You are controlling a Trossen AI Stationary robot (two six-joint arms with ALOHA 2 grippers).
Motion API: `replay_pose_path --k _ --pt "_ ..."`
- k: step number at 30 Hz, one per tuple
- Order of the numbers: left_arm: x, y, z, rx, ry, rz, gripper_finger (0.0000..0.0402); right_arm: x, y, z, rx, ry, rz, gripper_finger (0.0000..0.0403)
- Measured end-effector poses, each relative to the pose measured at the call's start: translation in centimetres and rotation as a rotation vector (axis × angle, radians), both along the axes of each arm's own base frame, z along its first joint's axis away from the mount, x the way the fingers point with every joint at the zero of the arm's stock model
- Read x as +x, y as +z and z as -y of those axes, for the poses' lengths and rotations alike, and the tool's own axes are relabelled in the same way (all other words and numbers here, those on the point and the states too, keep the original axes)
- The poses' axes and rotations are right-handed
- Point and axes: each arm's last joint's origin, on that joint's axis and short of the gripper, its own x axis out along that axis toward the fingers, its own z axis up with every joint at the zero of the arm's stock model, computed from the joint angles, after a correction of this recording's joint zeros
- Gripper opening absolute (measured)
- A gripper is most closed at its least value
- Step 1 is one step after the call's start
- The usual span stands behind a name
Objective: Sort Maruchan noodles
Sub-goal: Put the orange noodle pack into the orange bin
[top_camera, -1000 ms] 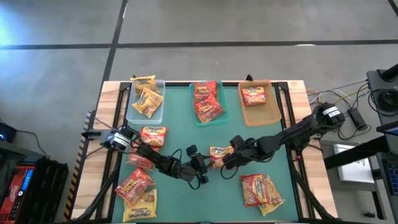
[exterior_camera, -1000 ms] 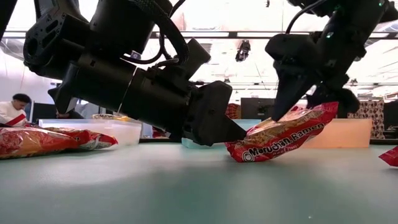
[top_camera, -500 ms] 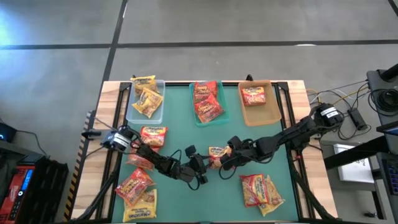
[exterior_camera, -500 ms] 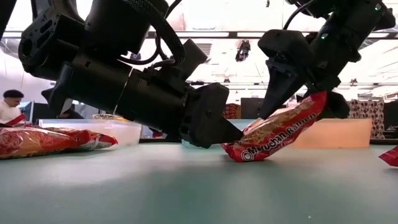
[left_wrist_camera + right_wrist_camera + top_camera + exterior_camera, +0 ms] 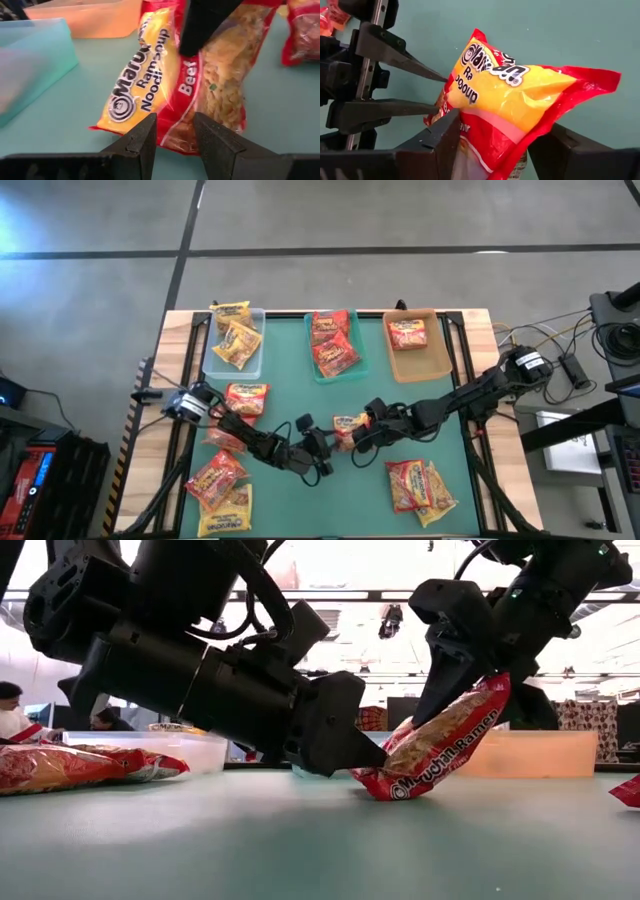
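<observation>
Green matting is covering the surface, which is standing on a grey concrete floor. Along its far edge three trays are sitting side by side: a clear tray with yellow packets, a teal tray with red packets, and a tan tray with one red packet. Loose Maruchan noodles are lying near the left arm and at the front right.

Both dark arms are reaching to the middle. The right tool is pinching a red-and-yellow beef packet by its upper end; the packet is hanging tilted, its lower corner touching the surface. The left tool is lying low just beside it, its fingers spread apart, with their tips at the packet's lower edge but not gripping it.

Beyond the surface, in the low view, a person is sitting at the far left.
</observation>
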Motion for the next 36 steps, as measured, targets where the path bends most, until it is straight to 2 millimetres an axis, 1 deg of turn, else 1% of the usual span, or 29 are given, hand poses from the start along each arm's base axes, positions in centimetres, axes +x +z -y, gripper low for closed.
replay_pose_path --k 2,5,7,10,13,14,18,20,25,29,32,36 --pt "-0.1 0.8 0.0 0.017 0.018 0.007 0.0116 0.0 0.0 0.0 0.008 0.007 0.000 0.0191" --pt "-0.2 2.9 0.1 0.037 0.022 0.025 0.0116 0.0 0.1 -0.1 0.011 0.016 0.001 0.0191" --pt "-0.6 3.9 0.0 0.049 0.028 0.021 0.0116 0.0 0.3 -0.1 0.009 0.019 0.007 0.0191" --pt "-1.6 4.9 -0.3 0.067 0.059 0.008 0.0116 0.0 0.5 -0.1 0.001 0.026 0.018 0.0191" --pt "-2.9 6.1 -0.8 0.059 0.105 0.041 0.0116 0.0 0.5 -0.1 -0.006 0.034 0.019 0.0191" --pt "-3.5 6.2 -1.0 0.057 0.116 0.046 0.0116 0.0 0.5 -0.1 -0.009 0.038 0.019 0.0191" --pt "-5.5 6.3 -1.9 0.005 0.136 0.063 0.0116 0.1 0.6 -0.1 -0.007 0.038 0.031 0.0188" --pt "-6.5 6.3 -2.3 -0.035 0.150 0.085 0.0116 0.2 0.7 -0.1 -0.006 0.037 0.038 0.0179" --pt "-9.2 5.2 -3.2 -0.112 0.174 0.095 0.0116 0.3 0.8 -0.2 -0.009 0.041 0.056 0.0142" --pt "-10.9 3.9 -3.5 -0.177 0.193 0.098 0.0116 0.4 0.9 -0.2 -0.008 0.042 0.067 0.0129" --pt "-11.6 3.3 -3.2 -0.224 0.182 0.106 0.0116 0.5 0.9 -0.2 -0.008 0.041 0.074 0.0118" --pt "-12.2 3.0 -2.7 -0.229 0.163 0.098 0.0116 0.6 1.0 -0.2 -0.014 0.045 0.088 0.0102"
